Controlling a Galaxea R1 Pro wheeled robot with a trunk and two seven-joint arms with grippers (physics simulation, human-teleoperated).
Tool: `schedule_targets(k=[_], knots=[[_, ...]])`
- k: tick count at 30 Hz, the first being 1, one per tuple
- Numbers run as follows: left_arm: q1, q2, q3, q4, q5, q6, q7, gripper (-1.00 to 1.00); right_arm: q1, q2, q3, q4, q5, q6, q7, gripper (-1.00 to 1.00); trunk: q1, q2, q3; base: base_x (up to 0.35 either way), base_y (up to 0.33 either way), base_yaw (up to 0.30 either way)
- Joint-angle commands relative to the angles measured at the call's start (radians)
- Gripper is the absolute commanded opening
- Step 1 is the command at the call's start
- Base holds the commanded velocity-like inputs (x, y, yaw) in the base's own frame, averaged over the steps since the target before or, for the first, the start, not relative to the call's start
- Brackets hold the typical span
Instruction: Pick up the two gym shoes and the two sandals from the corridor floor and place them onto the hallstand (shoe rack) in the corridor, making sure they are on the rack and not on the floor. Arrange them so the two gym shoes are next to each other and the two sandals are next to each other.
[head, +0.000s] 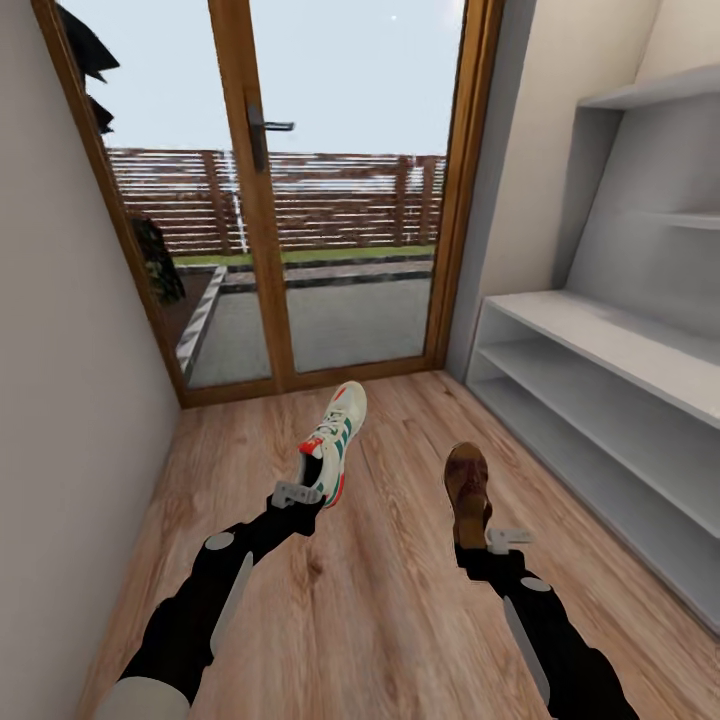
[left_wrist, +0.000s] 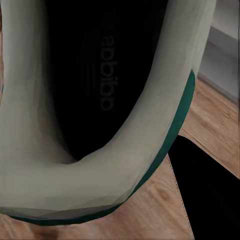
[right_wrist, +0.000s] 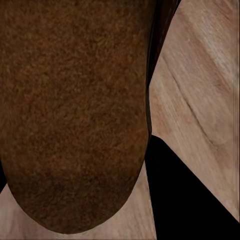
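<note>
One gym shoe (head: 336, 440) is gripped at its heel by the left gripper (head: 298, 493), jaws closed on it. One sandal (head: 468, 492) is gripped by the right gripper (head: 503, 541). Both are held above the corridor floor (head: 390, 600), left of the hallstand (head: 610, 340).

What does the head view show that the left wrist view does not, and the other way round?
Head view alone: the brown sandal at the right tool, the left tool, the glass door and the hallstand's shelves. Left wrist view alone: the gym shoe's dark insole with printed lettering, seen close up. Both: that white, green-striped shoe and the wood-plank floor.
</note>
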Motion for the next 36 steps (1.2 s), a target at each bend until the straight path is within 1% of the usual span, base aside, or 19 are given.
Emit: schedule_targets(k=[1,7,36], knots=[[0.000,0.000,0.002,-0.002,-0.003,0.006,-0.005,-1.00,0.000,0.000,0.000,-0.002,-0.003,0.006,-0.002,-1.00,0.000,0.000,-0.001,0.244,0.000,-0.278],[0.000,0.000,0.002,-0.002,-0.003,0.005,-0.005,-1.00,-0.001,0.000,0.000,-0.002,-0.003,0.006,-0.002,-1.00,0.000,0.000,-0.001,0.072,0.000,-0.294],[0.000,0.000,0.001,-0.002,-0.003,0.005,-0.005,-1.00,-0.001,-0.002,0.002,0.004,-0.003,0.006,-0.002,-1.00,0.000,0.000,0.001,0.001,0.000,-0.300]])
